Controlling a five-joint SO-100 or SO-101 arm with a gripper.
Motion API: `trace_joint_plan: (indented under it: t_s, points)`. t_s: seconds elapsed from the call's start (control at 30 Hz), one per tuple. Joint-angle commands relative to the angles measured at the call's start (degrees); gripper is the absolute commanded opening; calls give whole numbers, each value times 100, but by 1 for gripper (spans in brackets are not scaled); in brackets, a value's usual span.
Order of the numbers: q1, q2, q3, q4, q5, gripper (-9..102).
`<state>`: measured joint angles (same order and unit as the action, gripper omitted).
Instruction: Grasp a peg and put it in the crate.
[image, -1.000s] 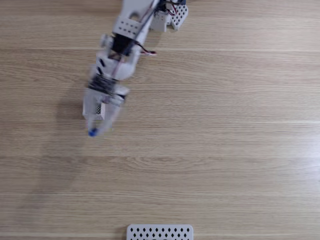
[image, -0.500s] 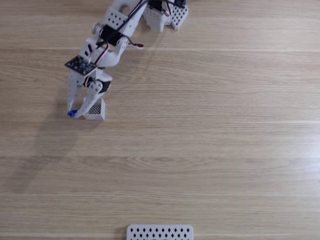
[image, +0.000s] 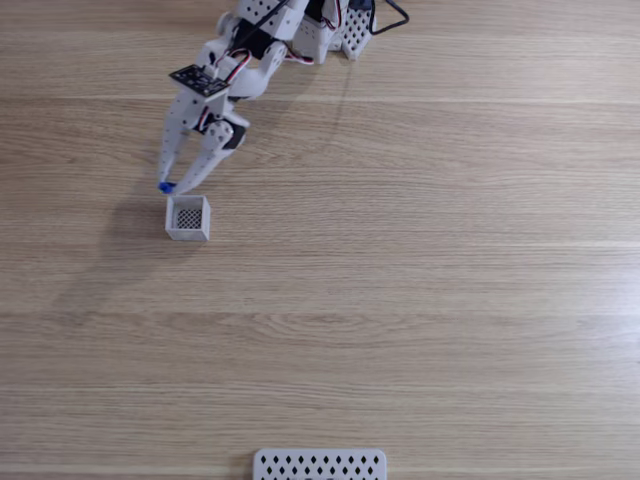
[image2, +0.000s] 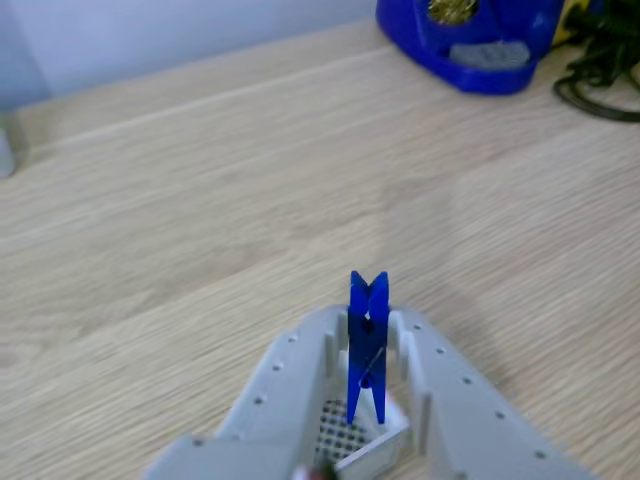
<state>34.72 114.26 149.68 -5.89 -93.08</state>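
Note:
My white gripper (image: 170, 188) reaches down and left from the arm's base at the top of the fixed view. It is shut on the peg (image: 166, 186), a slim bright blue clothespin. Only the peg's blue tip shows there, just above the crate's (image: 188, 218) top left corner. The crate is a small white square box with a dark mesh bottom, open on top. In the other view the peg (image2: 367, 345) stands upright between my gripper's (image2: 366, 385) grey fingers, and the crate (image2: 347, 442) lies right below it.
A flat white panel with diamond holes (image: 319, 465) lies at the bottom edge of the fixed view. A blue stand (image2: 470, 38) and dark cables (image2: 605, 70) sit at the far right of the table in the other view. Bare wood surrounds the crate.
The arm has drawn back toward its base, carrying the peg from below the crate, over its left side, to just above its top left corner. The crate, covered before, now shows fully.

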Motion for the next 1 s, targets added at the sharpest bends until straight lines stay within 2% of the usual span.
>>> trace_joint_plan:
  t_s: [0.0, 0.27, 0.67, 0.97]
  points:
    - [-70, 510, -88, -193, 44, -1]
    - [-185, 44, -132, -237, 18, -1]
    - [-185, -791, -123, -1354, 26, -1]
    - [-167, -949, -105, -1538, 35, 2]
